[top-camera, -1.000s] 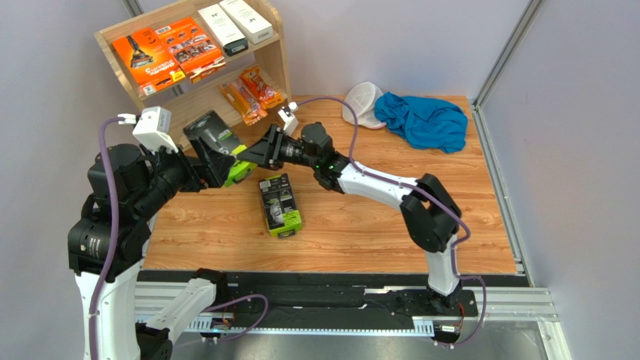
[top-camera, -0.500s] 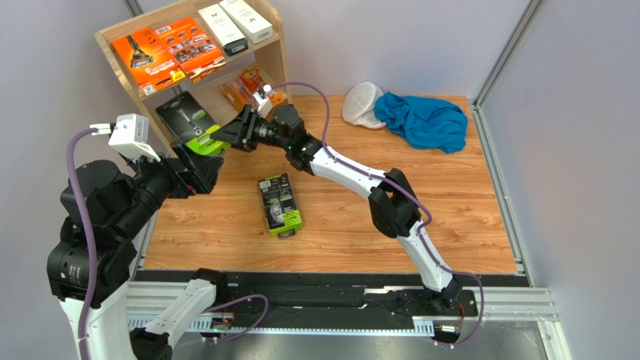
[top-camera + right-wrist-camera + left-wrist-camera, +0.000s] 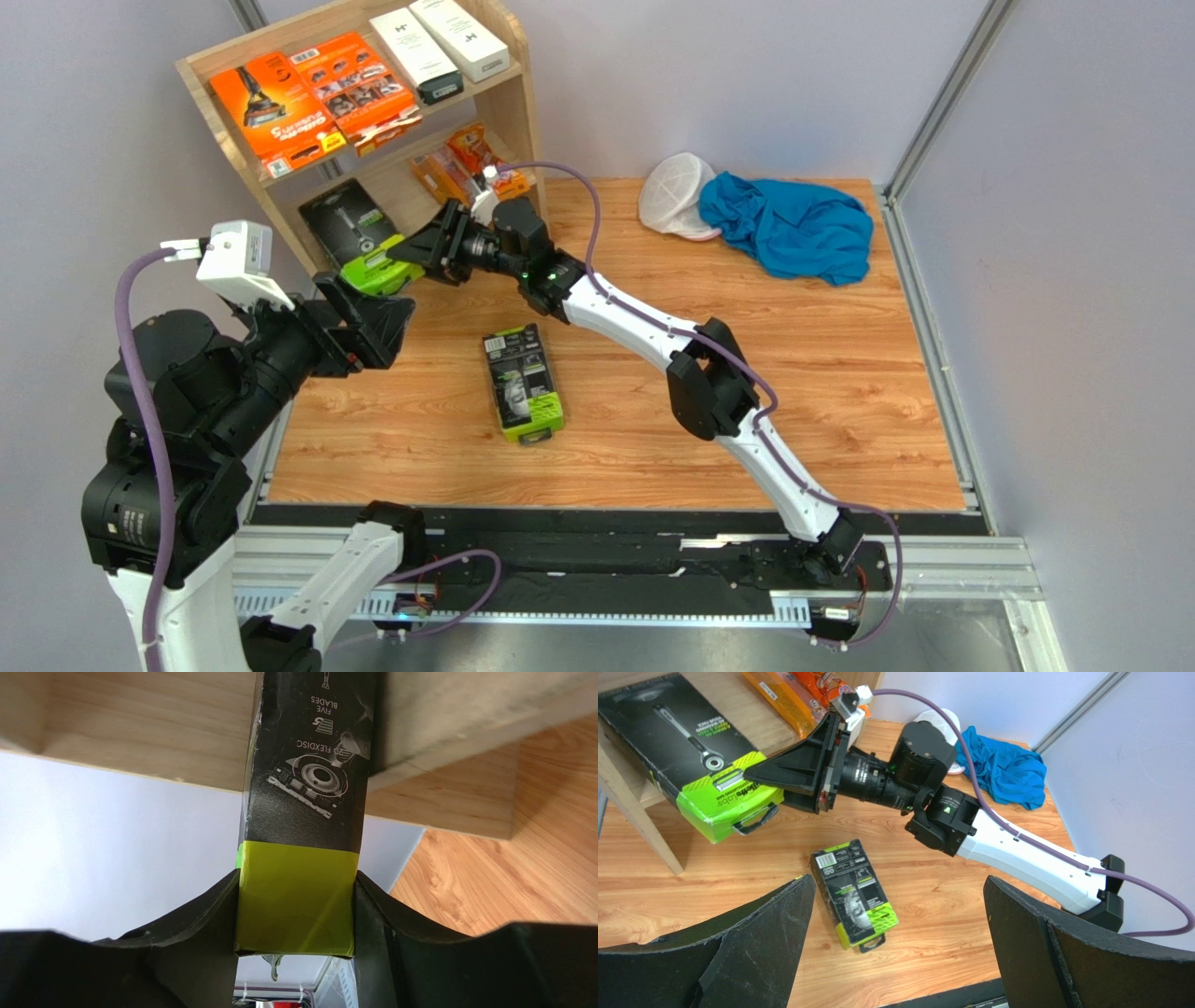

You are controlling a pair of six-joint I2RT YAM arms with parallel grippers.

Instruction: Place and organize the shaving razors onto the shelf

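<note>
The shelf [image 3: 525,119] has 2 tiers. On the top tier, up and beyond the right gripper [image 3: 407,256], lie 2 flat orange packs [image 3: 267,105] side by side, with 2 white boxes [image 3: 417,53] next to them at the tier's other end. On the lower tier, 2 small orange packets [image 3: 470,147] lie just beside the right gripper, on its far side.

The right gripper is part closed and clamps the lime-green end of a black-and-green pack [image 3: 689,749], 1 finger on each broad side. The pack runs straight out ahead of the fingers. Its black end rests on the lower tier beneath the top plank, near the side panel away from the orange packets. Its green end sticks out past the shelf's front edge.

The left gripper [image 3: 896,882] is spread wide and holds nothing. It hangs over the tabletop [image 3: 842,392], near the shelf's front. A second black-and-green pack [image 3: 854,899] lies flat on the tabletop ahead of the left gripper, apart from both fingers, and below the right arm. A blue cloth [image 3: 786,224] and a white cap [image 3: 676,189] lie well behind the right gripper, past its elbow.
</note>
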